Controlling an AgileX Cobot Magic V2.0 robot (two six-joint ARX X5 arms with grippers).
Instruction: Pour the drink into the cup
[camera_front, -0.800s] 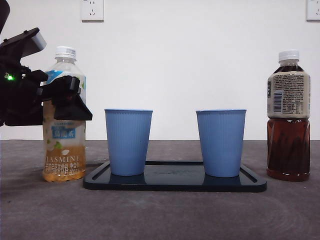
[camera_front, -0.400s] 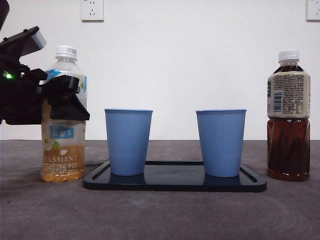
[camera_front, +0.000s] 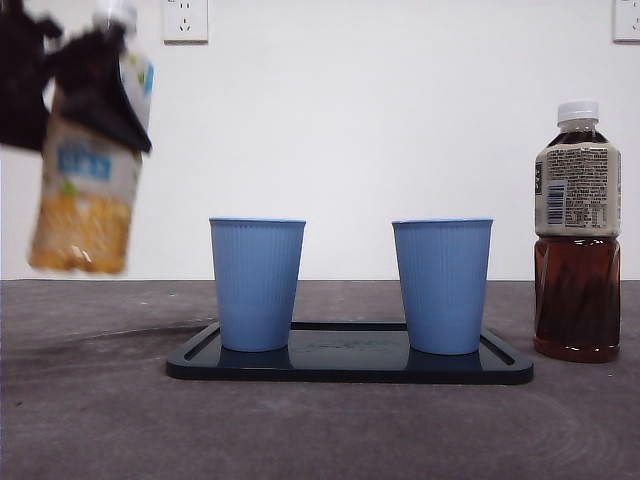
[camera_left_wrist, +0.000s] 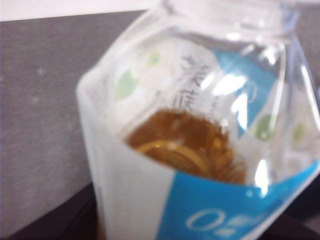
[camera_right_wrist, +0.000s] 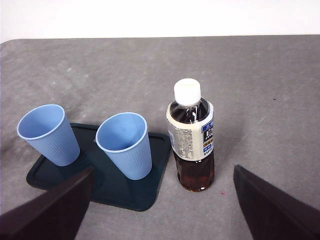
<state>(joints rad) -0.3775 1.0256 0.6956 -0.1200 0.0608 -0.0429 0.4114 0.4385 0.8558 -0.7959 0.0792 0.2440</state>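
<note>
Jasmine tea bottle (camera_front: 88, 160) now lifted off table, tilted, in left hand (camera_front: 75, 75)

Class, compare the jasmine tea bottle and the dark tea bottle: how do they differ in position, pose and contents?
The jasmine tea bottle is lifted off the table and tilted, gripped by the left end effector; the dark tea bottle stands upright on the table, untouched. The jasmine tea bottle holds pale amber liquid, the dark tea bottle deep brown. Both have white caps.
</note>
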